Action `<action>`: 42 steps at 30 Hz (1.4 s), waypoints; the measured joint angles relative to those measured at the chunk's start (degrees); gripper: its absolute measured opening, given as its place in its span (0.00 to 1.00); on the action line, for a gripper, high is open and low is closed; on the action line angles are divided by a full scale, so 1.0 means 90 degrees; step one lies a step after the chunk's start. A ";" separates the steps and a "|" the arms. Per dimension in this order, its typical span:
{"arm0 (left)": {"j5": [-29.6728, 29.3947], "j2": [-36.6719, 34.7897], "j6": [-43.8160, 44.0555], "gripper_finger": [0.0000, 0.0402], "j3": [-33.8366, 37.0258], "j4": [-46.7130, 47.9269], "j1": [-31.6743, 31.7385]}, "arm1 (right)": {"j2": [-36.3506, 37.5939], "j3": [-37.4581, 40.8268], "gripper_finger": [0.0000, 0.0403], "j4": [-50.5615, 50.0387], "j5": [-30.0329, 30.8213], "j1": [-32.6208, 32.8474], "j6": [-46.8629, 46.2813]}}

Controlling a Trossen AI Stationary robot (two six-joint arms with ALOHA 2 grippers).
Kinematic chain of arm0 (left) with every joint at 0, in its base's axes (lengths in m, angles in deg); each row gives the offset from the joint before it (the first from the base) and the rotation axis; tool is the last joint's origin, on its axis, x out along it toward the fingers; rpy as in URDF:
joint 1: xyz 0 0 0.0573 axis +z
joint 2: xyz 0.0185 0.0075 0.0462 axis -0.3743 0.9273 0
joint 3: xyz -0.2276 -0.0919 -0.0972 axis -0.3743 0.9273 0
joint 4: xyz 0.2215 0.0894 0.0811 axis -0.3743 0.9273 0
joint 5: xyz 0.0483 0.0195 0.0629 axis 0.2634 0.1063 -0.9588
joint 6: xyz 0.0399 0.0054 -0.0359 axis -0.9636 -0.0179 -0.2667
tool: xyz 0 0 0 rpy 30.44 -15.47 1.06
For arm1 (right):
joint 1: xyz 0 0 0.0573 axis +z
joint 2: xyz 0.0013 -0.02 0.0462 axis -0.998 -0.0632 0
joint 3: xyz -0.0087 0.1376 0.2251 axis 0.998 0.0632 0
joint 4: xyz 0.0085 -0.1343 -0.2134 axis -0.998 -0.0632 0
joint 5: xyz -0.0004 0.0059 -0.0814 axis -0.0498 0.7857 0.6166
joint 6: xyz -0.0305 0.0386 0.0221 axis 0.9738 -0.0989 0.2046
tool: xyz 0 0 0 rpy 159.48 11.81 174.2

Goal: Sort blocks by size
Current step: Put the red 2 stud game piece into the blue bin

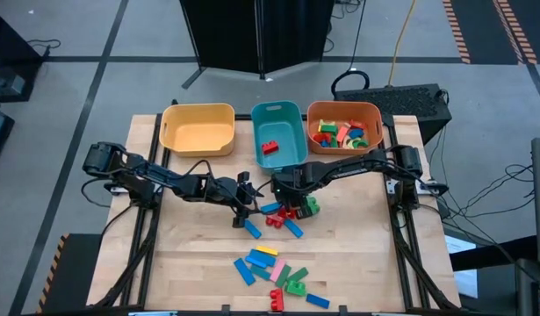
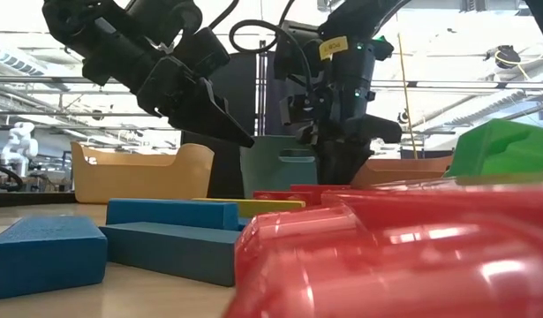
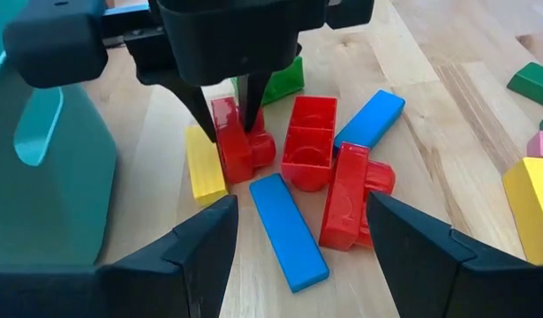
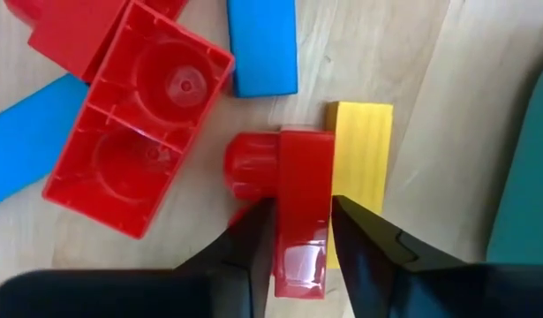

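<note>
A cluster of blocks lies mid-table: a small red block [image 3: 238, 146], a yellow block [image 3: 203, 166] beside it, a hollow red brick [image 3: 308, 141], another red brick [image 3: 350, 196], blue bars [image 3: 289, 231] and a green block [image 3: 284, 79]. My right gripper [image 1: 287, 198] stands over the cluster, shut on the small red block [image 4: 302, 190]. My left gripper [image 1: 245, 204] hovers just left of it, open and empty, its fingers [image 3: 200, 252] spread above the blue bar. My right gripper pinches the small red block by its two long sides [image 4: 289, 225] between its two fingers. The fingers come from above, pointing down, and lie along the block. The block rests on the table on its side, its round stud [image 4: 249, 163] pointing sideways, next to the yellow block [image 4: 359, 146].
Three bins stand along the far edge: yellow [image 1: 198, 145], teal [image 1: 291, 154] holding one red block [image 1: 270, 147], orange [image 1: 375, 132] holding several blocks. A second pile of loose blocks [image 1: 274, 272] lies near the front edge. Bare wood shows at the table's left and right.
</note>
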 joint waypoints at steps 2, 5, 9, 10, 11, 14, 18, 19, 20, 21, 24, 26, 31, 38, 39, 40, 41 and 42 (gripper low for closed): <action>0.0000 0.0000 0.0000 0.60 0.0000 0.0000 0.0000 | 0.0000 0.0000 0.22 -0.0037 -0.0002 0.0001 -0.0001; 0.0000 0.0000 -0.0002 0.60 0.0000 0.0001 -0.0001 | 0.0000 -0.0003 0.17 -0.0069 0.0001 0.0008 -0.0022; 0.0000 0.0000 -0.0002 0.60 0.0000 0.0002 -0.0001 | 0.0036 -0.0003 0.13 -0.0103 -0.0001 0.0012 -0.0026; 0.0000 0.0000 -0.0002 0.60 0.0000 0.0000 0.0001 | 0.0063 -0.0002 0.13 -0.0113 -0.0002 0.0012 -0.0027; 0.0000 0.0000 -0.0005 0.60 0.0000 0.0000 -0.0001 | 0.0094 0.0003 0.14 -0.0158 0.0002 0.0012 -0.0028; 0.0000 0.0000 -0.0005 0.60 0.0000 0.0000 -0.0001 | 0.0164 0.0015 0.15 -0.0225 0.0007 0.0015 -0.0083; 0.0000 0.0000 -0.0010 0.60 0.0000 0.0002 -0.0001 | 0.0481 0.0017 0.15 -0.0292 0.0005 0.0054 -0.0172; 0.0000 0.0000 -0.0019 0.60 0.0000 0.0000 -0.0001 | 0.0565 0.0014 0.15 -0.0313 0.0005 0.0080 -0.0172; 0.0000 0.0000 -0.0019 0.60 0.0000 0.0000 -0.0001 | 0.0660 0.0014 0.15 -0.0324 0.0005 0.0103 -0.0172; 0.0000 0.0000 -0.0019 0.60 0.0000 0.0000 -0.0001 | 0.0761 0.0014 0.15 -0.0323 0.0005 0.0127 -0.0172; 0.0000 0.0000 -0.0019 0.60 0.0000 -0.0010 0.0001 | 0.1107 0.0014 0.15 -0.0297 0.0000 0.0182 -0.0169; 0.0000 0.0000 -0.0019 0.60 0.0000 -0.0017 -0.0001 | 0.1347 0.0012 0.16 -0.0246 -0.0002 0.0189 -0.0125; 0.0000 0.0000 -0.0019 0.60 0.0000 -0.0046 -0.0001 | 0.1901 0.0009 0.15 0.0131 0.0073 -0.0107 0.0136; -0.0008 0.0000 -0.0017 0.60 0.0000 -0.0053 -0.0001 | 0.2247 0.0002 0.16 0.1366 0.0042 -0.0935 0.0196; -0.0054 0.0000 -0.0018 0.60 0.0000 -0.0040 -0.0001 | 0.2244 0.0002 0.15 0.1502 0.0035 -0.1081 0.0207; -0.0123 0.0000 -0.0017 0.60 0.0000 -0.0015 0.0001 | 0.2207 0.0002 0.15 0.1630 0.0015 -0.1236 0.0209; -0.0203 0.0000 -0.0017 0.60 0.0000 0.0008 0.0001 | 0.2150 0.0002 0.15 0.1778 -0.0023 -0.1407 0.0192; -0.0293 0.0000 -0.0017 0.60 0.0000 0.0023 0.0001 | 0.2069 0.0000 0.15 0.1888 -0.0022 -0.1575 0.0163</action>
